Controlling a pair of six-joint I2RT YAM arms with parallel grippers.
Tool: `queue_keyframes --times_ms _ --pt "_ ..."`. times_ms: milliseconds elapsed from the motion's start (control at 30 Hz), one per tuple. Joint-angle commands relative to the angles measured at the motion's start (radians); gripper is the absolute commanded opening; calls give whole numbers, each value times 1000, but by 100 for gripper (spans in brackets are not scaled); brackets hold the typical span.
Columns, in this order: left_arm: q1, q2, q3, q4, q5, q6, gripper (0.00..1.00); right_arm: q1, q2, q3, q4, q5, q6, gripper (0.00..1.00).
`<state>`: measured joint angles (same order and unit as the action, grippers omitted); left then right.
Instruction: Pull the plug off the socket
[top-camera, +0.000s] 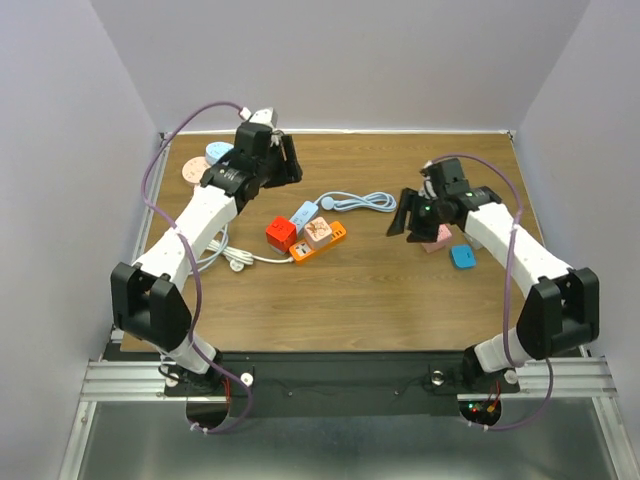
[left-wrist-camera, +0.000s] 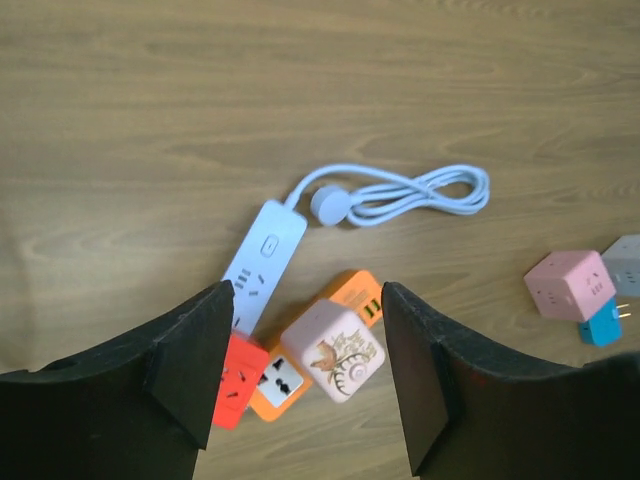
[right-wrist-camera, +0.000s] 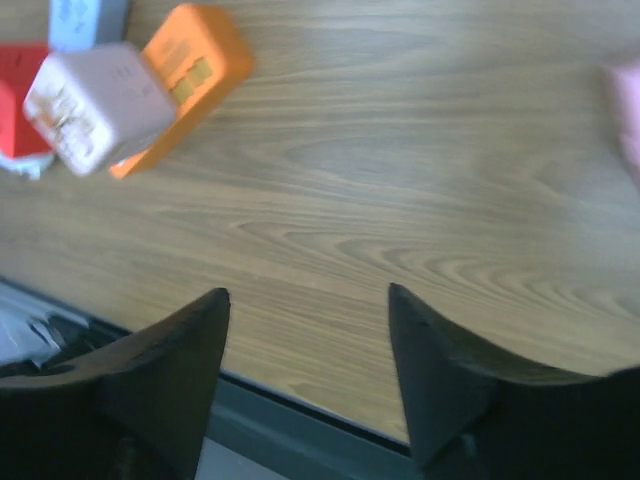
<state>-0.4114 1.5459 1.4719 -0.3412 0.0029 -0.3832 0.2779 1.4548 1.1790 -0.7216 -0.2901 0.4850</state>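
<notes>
An orange socket strip (top-camera: 331, 241) lies mid-table, also in the left wrist view (left-wrist-camera: 356, 290) and the right wrist view (right-wrist-camera: 195, 55). A pale cube plug with a deer drawing (top-camera: 318, 232) (left-wrist-camera: 333, 349) (right-wrist-camera: 95, 100) rests on top of it, tilted; whether its pins are seated is hidden. A red cube (top-camera: 281, 233) (left-wrist-camera: 238, 380) sits at the strip's left end. My left gripper (top-camera: 290, 160) (left-wrist-camera: 308, 300) hangs open above and behind them, holding nothing. My right gripper (top-camera: 408, 215) (right-wrist-camera: 308, 292) is open over bare wood to the right.
A light blue power strip (left-wrist-camera: 262, 255) with its coiled cord (left-wrist-camera: 420, 192) lies behind the orange one. A pink cube (top-camera: 437, 238), a small blue adapter (top-camera: 462, 257) and a grey cube (left-wrist-camera: 625, 262) sit at right. Round discs (top-camera: 197, 170) lie back left. A white cable (top-camera: 225, 258) trails left.
</notes>
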Motion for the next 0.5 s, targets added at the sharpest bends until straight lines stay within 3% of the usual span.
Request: queue_keyframes --times_ms 0,100,133,200,467 --pt "10 -67 -71 21 -7 -85 66 107 68 122 48 -9 -81 73" --pt "10 -101 -111 25 -23 -101 52 177 149 203 45 23 -112 83" --pt "10 -109 -128 22 -29 -108 42 214 166 224 47 46 -140 86" --pt "10 -116 -150 27 -35 -115 35 253 231 292 45 75 -169 89" --pt "39 -70 -234 47 -81 -111 31 417 418 490 36 241 -276 100"
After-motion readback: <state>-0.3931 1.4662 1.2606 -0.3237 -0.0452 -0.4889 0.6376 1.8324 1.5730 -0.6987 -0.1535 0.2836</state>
